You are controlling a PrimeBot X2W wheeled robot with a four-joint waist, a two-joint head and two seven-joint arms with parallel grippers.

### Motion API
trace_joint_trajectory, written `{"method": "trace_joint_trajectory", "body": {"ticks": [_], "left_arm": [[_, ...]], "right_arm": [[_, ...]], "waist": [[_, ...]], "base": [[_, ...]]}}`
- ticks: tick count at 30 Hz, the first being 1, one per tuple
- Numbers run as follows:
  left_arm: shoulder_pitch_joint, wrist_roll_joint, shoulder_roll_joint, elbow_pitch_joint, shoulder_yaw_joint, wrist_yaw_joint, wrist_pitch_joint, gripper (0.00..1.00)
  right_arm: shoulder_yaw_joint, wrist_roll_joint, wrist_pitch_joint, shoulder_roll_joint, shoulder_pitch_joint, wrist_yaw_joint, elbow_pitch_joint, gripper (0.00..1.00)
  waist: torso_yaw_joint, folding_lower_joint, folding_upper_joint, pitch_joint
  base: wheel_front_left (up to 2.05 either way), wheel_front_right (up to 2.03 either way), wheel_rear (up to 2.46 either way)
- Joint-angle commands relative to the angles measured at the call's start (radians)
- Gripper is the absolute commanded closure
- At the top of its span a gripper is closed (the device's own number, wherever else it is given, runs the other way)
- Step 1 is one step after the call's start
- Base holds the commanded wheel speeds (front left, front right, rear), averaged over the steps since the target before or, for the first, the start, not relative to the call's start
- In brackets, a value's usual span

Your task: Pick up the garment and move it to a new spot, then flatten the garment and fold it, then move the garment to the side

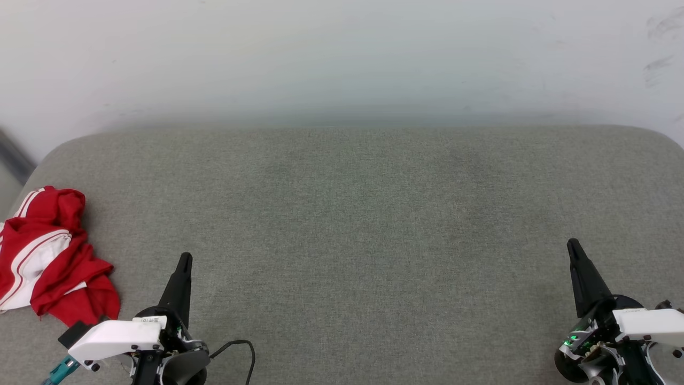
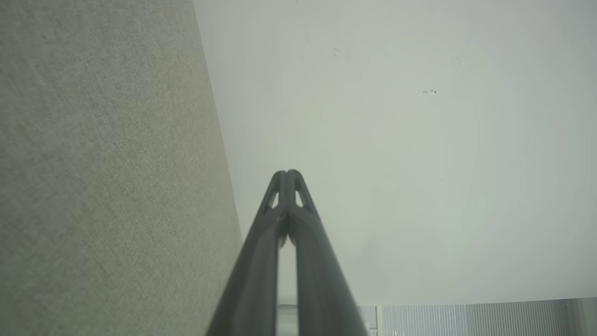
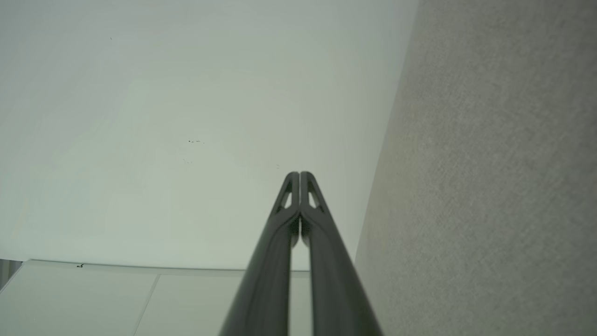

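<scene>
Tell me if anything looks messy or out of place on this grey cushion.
The garment lies crumpled in a heap at the left edge of the cushion, not flattened or folded. The left hand and right hand are shut, apart from it. Nothing else stands out.

Both grippers low and closed

The left gripper (image 1: 185,259) shows at the lower left and the right gripper (image 1: 573,246) at the lower right. Each extends from a white wrist cover (image 1: 115,338), pointing forward and tilted slightly inward. The dark fingers (image 2: 261,261) of each pair are pressed together at the tips.
</scene>
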State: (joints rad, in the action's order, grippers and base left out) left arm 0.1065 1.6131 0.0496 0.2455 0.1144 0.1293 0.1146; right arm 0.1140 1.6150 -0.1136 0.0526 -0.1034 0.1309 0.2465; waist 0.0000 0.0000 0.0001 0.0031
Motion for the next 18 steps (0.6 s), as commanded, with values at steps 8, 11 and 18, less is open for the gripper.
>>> {"method": "trace_joint_trajectory", "body": {"ticks": [8,11,18], "left_arm": [[-0.006,0.001,-0.001,0.010,-0.006,-0.001,-0.003,0.00],[-0.003,0.003,-0.001,0.002,-0.024,-0.001,-0.017,0.00],[0.007,-0.013,0.001,-0.021,-0.069,-0.001,-0.053,0.00]], "right_arm": [[-0.002,-0.001,0.004,0.000,0.010,0.000,0.009,0.00],[-0.011,-0.004,0.019,0.000,0.014,0.000,-0.003,0.00],[-0.029,-0.018,0.055,-0.001,0.025,0.000,-0.034,0.00]], "waist": [[0.000,0.0000,-0.0001,0.000],[0.000,0.0000,-0.0001,0.000],[-0.001,0.0000,-0.0001,0.001]], "base": [[0.00,0.00,0.00],[0.00,0.00,0.00],[0.00,0.00,0.00]]}}
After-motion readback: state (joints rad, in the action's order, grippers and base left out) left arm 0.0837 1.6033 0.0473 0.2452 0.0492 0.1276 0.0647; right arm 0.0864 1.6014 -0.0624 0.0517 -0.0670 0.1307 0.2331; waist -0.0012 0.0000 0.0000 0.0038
